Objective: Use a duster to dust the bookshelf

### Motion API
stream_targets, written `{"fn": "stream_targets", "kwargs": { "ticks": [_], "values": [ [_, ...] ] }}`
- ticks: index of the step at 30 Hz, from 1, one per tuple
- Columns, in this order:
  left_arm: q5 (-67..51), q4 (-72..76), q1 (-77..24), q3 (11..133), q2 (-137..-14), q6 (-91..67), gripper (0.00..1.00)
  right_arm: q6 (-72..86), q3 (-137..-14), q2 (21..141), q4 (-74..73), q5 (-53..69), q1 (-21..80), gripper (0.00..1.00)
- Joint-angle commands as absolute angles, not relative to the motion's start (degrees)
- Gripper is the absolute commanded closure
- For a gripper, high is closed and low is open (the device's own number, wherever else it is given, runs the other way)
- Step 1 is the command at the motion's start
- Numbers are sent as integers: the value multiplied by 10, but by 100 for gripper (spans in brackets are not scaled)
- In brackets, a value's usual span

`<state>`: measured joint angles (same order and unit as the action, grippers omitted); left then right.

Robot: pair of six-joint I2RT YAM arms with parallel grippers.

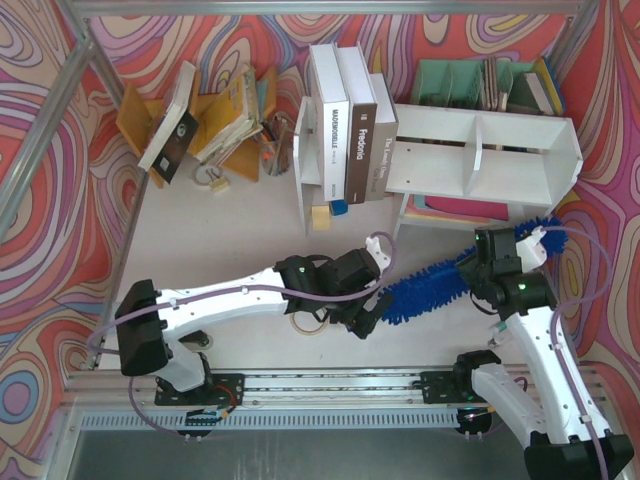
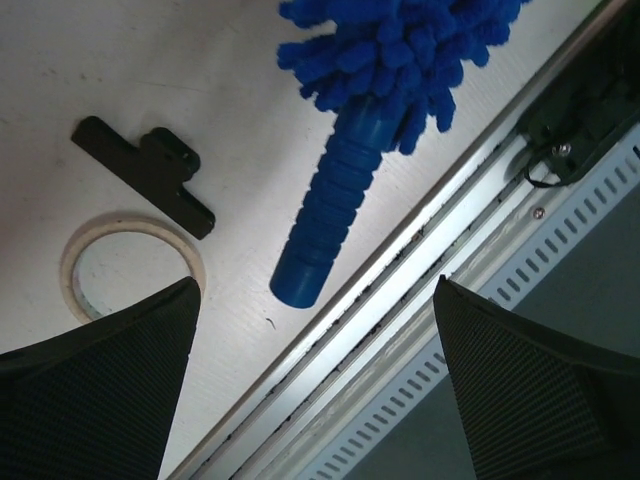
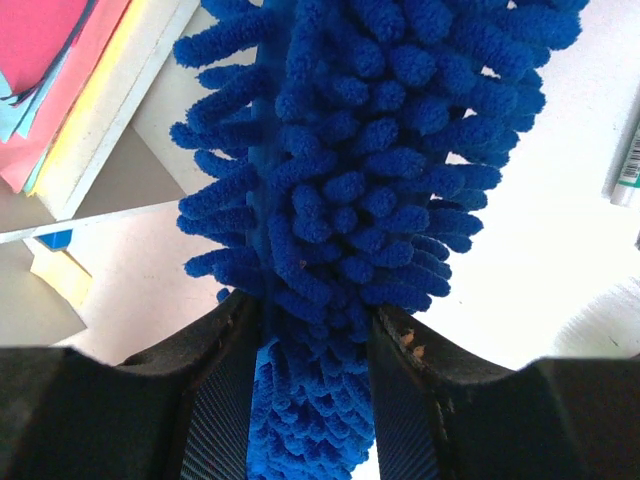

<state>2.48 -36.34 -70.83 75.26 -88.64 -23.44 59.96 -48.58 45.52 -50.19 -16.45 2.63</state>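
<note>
The white bookshelf stands at the back right with books on its left end. The blue fluffy duster lies slanted in front of it, above the table. My right gripper is shut on its fluffy middle; in the right wrist view the chenille strands are squeezed between the two fingers of that gripper. My left gripper is open at the duster's lower left end. In the left wrist view the ribbed blue handle points toward this gripper, its tip level with the fingertips and untouched.
A tape ring and a black clip lie on the table beside the handle. The aluminium rail runs along the near edge. Pink and yellow folders sit under the shelf. A teal organizer and a yellow book rack stand at the back.
</note>
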Motion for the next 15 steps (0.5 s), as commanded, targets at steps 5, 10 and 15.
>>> {"fn": "stream_targets", "kwargs": {
  "ticks": [5, 10, 15],
  "values": [
    [7, -355, -735, 775, -928, -201, 13, 597, -515, 435, -508, -167, 22, 100],
    [22, -341, -739, 782, -956, -192, 21, 596, -520, 432, -514, -166, 21, 100],
    [34, -314, -739, 767, -958, -185, 26, 594, -525, 427, -517, -166, 22, 100]
  ]
}}
